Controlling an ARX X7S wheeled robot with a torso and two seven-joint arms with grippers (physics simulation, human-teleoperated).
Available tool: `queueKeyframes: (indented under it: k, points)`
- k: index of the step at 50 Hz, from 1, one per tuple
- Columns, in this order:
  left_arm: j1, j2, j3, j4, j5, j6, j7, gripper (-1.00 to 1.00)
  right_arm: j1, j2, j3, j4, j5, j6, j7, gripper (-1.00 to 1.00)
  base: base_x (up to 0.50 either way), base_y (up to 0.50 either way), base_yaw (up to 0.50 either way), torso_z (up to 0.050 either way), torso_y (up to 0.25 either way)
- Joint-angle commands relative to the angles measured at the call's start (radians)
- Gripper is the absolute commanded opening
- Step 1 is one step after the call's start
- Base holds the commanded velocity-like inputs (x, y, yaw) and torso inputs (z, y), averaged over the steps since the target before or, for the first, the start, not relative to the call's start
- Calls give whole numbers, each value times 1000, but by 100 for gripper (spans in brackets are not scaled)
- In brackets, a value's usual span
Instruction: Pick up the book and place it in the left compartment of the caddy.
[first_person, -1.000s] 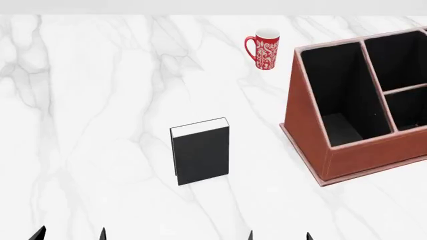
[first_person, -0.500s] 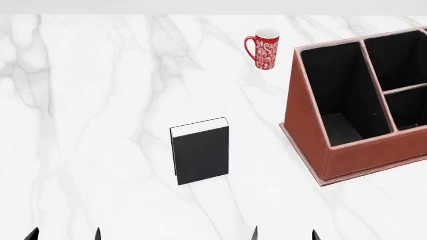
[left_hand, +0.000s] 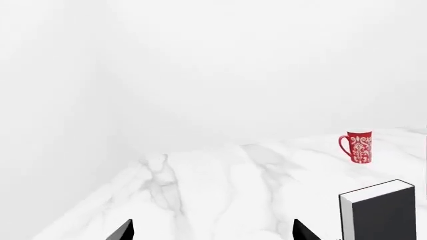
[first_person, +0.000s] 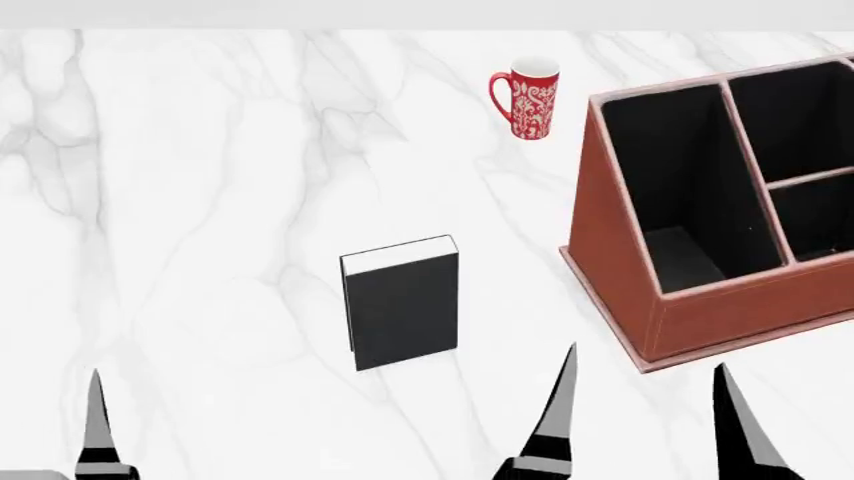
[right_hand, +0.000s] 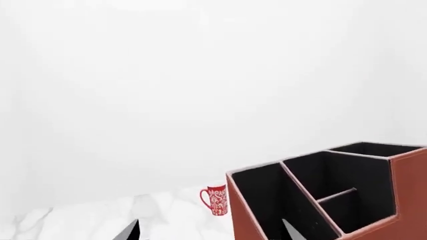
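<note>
On the white marble table (first_person: 200, 200), the book (first_person: 400, 305) stands upright on its lower edge near the middle, white page edges up, well apart from both arms and to the left of the caddy (first_person: 627, 250); the red mug (first_person: 526, 98) sits farther back, apart from both. Nothing is grasped yet, so the step in hand looks like the approach to the book. The right end effector (first_person: 643, 415) sits closer to it and to the caddy, so it seems the natural choice: bring it in with one finger on each broad black cover, straddling the thickness just below the top, and close squarely so the block does not tip or twist. A standing book topples easily, so one finger should not touch ahead of the other. Lifted upright, the book can then go down into the left compartment (first_person: 681, 200), the long slot beside the sloped outer wall, which looks empty. The right end effector has its fingers spread wide, holding and touching nothing. Of the left end effector (left_hand: 212, 231), the wrist view shows two tips set apart with nothing between them, so it too is spread and empty.
</note>
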Motion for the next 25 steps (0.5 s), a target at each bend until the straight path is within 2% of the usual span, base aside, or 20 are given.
queueKeyframes:
  k: [1,3,4,6,7,8,14,16,19,25]
  points:
    - [57,-26,-93,297,33,-114,7,100,0,15,89,-226,79,80,24,100,0,0,0,0,0]
    - [75,-48,-55,375,89,-163,3,100,-13,26,110,-280,103,95,35,100,0,0,0,0,0]
    - [80,-26,-63,387,111,-173,16,100,-16,28,117,-295,102,91,40,100,0,0,0,0,0]
    - [102,60,-109,387,172,-116,104,100,-16,32,134,-318,117,103,55,100,0,0,0,0,0]
    - [111,154,-160,387,245,-87,185,100,-17,38,148,-338,124,112,65,100,0,0,0,0,0]
    - [115,166,-168,387,269,-72,205,100,-16,39,159,-346,141,120,71,100,0,0,0,0,0]
    - [188,167,-248,388,181,54,134,100,-17,55,184,-376,172,134,90,100,0,0,0,0,0]
    - [233,167,-282,388,170,132,43,100,-19,60,197,-390,190,137,100,100,0,0,0,0,0]
    - [258,167,-300,388,176,163,-14,100,-19,70,209,-412,206,147,118,100,0,0,0,0,0]
    - [247,167,-297,388,174,134,-18,100,-25,96,194,-420,206,130,151,100,0,0,0,0,0]
